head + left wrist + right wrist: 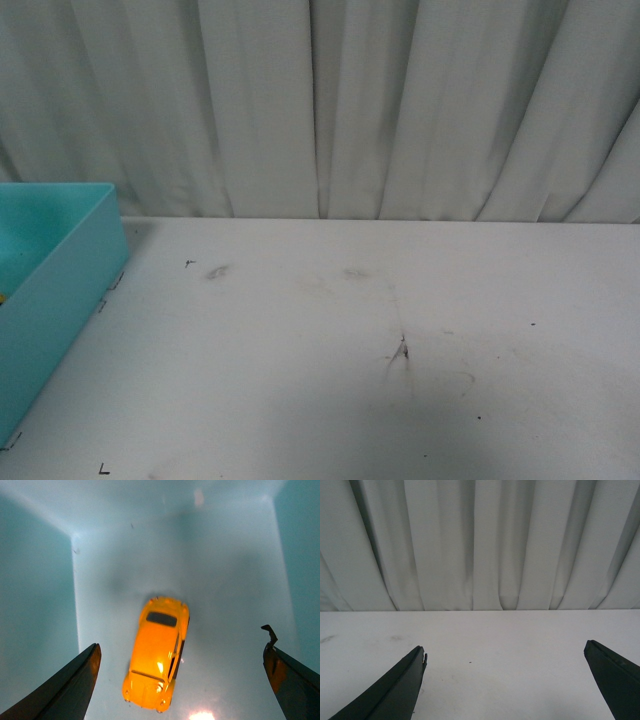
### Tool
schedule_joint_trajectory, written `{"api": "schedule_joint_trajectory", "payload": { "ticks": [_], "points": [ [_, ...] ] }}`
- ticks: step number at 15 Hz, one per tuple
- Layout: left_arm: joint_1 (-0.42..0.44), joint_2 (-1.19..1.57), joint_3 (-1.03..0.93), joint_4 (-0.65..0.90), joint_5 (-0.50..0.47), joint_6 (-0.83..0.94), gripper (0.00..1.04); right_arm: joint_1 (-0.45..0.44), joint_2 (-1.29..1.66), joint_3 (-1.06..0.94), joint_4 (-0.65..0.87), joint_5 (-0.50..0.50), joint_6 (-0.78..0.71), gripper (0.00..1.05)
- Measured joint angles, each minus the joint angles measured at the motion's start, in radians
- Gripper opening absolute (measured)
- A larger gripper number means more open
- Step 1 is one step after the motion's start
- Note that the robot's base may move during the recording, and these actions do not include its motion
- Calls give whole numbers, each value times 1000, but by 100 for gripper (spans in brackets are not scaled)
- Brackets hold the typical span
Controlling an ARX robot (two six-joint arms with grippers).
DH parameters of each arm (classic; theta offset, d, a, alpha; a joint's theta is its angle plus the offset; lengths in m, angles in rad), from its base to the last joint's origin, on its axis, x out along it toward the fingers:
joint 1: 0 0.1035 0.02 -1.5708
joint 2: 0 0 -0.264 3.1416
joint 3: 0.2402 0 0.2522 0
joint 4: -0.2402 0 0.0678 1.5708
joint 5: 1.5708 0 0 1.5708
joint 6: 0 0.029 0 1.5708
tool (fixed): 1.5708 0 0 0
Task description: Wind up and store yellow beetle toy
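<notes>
Yellow beetle toy (pixel 157 655) sits lower centre on teal bin (pixel 35 605) floor. Left gripper (pixel 181 645) wide apart, empty: lift straight, clear of walls. Right gripper (pixel 505 647) wide apart, empty.

The yellow beetle toy (pixel 156 655) is a small glossy car with a rounded, humped body, seen from above in the left wrist view. It stands upright on its wheels on the pale floor of a turquoise box (pixel 35 605), roughly midway between the two side walls and well clear of the far wall. A dark window shows at the end facing that far wall. A bright glare spot sits on its shiny roof, and one dark side window is visible.
</notes>
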Motion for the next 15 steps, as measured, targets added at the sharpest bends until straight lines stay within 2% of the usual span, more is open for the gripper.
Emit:
{"api": "schedule_joint_trajectory", "payload": {
  "ticks": [3,8,9,10,11,12,14,15],
  "points": [
    [13,-171,-40,43,60,-37,98,0,0,0,0,0,0,98],
    [8,-356,-106,61,54,-45,98,0,0,0,0,0,0,98],
    [7,-396,-137,164,69,-67,96,0,0,0,0,0,0,98],
    [1,-437,-244,463,160,-167,85,0,0,0,0,1,0,98],
    [-25,-494,-409,694,177,-277,73,0,0,0,-1,0,0,98],
    [-60,-528,-548,853,164,-345,60,0,0,0,0,0,0,98],
    [-111,-621,-704,991,122,-399,36,0,0,0,0,0,0,98],
    [-135,-699,-780,1018,92,-408,20,0,0,0,0,0,0,98]
  ]
}}
